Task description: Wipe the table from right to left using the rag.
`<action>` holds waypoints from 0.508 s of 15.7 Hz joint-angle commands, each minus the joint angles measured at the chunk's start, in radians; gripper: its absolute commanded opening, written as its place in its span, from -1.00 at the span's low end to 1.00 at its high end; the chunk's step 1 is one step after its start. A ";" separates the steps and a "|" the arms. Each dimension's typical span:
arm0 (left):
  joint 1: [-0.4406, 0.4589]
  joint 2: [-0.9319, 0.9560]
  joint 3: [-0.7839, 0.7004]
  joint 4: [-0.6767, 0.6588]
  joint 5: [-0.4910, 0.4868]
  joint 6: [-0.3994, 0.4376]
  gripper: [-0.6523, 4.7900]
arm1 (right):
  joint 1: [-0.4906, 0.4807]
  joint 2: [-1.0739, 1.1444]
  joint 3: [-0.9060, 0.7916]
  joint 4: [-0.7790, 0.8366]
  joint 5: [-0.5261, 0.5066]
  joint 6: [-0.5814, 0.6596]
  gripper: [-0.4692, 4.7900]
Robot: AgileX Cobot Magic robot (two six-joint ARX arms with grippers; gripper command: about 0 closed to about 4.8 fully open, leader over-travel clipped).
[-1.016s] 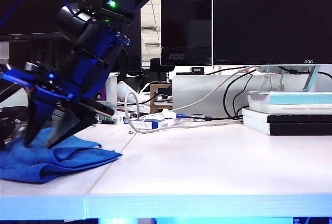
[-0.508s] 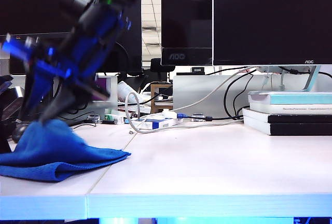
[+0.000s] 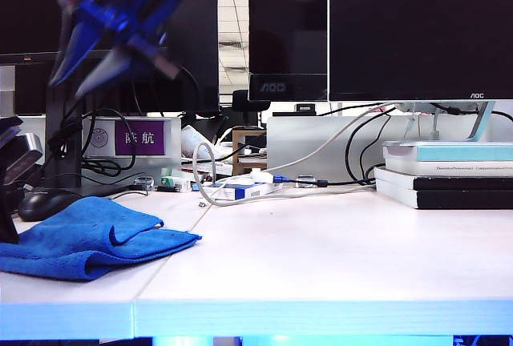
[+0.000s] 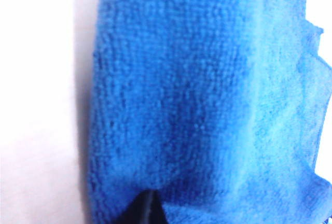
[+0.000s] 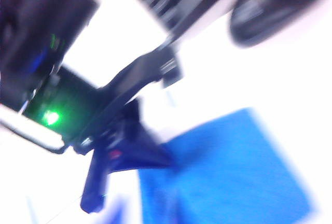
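Note:
The blue rag [image 3: 88,242] lies crumpled on the left end of the white table [image 3: 321,258]. My right gripper [image 3: 88,66] has reached across to the left and hangs blurred high above the rag, open, holding nothing. Its wrist view looks down on the rag [image 5: 233,172] and on my left arm [image 5: 57,105]. My left arm [image 3: 16,154] is at the far left edge of the exterior view. The left gripper [image 4: 148,208] shows as one dark tip with its jaws together, over the rag [image 4: 207,105]. It pinches no cloth.
A black mouse [image 3: 48,200] sits just behind the rag. Loose cables [image 3: 240,186] run across the back of the table. Stacked books [image 3: 449,174] stand at the right. Monitors [image 3: 417,26] line the back.
My right gripper let go of the rag and rose well above it. The rag was tugged up for a moment and now lies crumpled on the table.

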 commanded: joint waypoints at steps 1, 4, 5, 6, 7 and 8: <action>-0.002 -0.020 -0.019 -0.026 -0.152 0.004 -0.78 | -0.019 -0.009 0.156 -0.103 0.130 -0.012 -0.85; -0.002 -0.169 -0.018 -0.088 -0.162 -0.046 -0.78 | -0.040 -0.010 0.369 -0.158 0.196 -0.014 -0.85; -0.003 -0.212 -0.018 -0.106 -0.180 -0.060 -0.78 | -0.043 -0.010 0.423 -0.164 0.207 -0.016 -0.85; -0.003 -0.256 -0.018 -0.119 -0.186 -0.061 -0.78 | -0.046 -0.010 0.475 -0.171 0.212 -0.016 -0.85; -0.003 -0.295 -0.018 -0.125 -0.187 -0.065 -0.78 | -0.046 -0.010 0.512 -0.172 0.227 -0.016 -0.85; -0.003 -0.333 -0.018 -0.125 -0.194 -0.078 -0.78 | -0.046 -0.010 0.550 -0.182 0.229 -0.016 -0.85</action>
